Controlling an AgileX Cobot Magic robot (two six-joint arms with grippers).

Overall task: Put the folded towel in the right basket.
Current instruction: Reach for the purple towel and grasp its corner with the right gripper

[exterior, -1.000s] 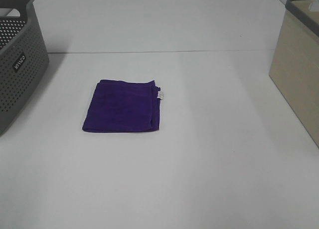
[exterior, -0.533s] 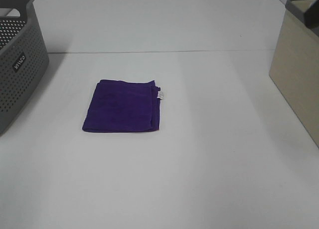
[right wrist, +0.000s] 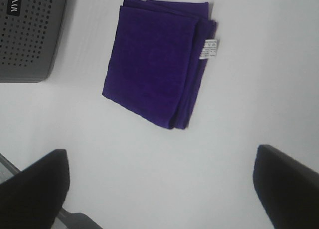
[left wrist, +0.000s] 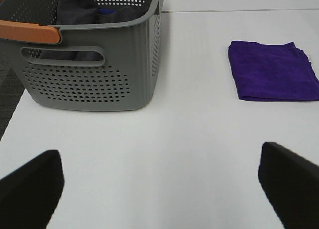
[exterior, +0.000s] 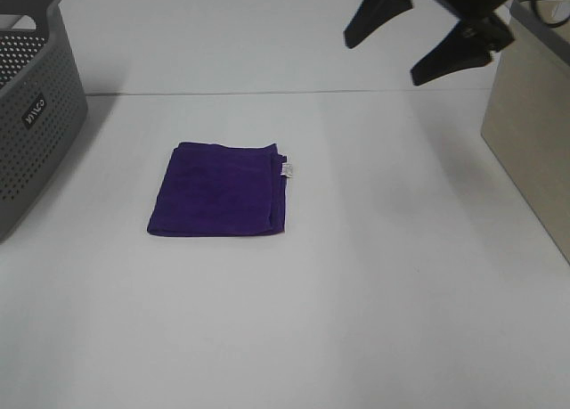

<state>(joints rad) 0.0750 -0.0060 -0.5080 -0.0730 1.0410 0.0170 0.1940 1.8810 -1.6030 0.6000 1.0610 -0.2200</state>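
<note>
The folded purple towel lies flat on the white table, left of centre, with a small white tag on its right edge. It also shows in the left wrist view and in the right wrist view. The beige right basket stands at the table's right edge. My right gripper is open, high above the back right of the table, well apart from the towel. My left gripper is open over the table's left side, short of the towel; it is out of the exterior high view.
A grey perforated basket stands at the left edge; in the left wrist view it holds dark cloth and has an orange handle. The white table is bare around the towel.
My right gripper has come into the exterior high view at the top right, above the table near the beige basket. The towel has not moved.
</note>
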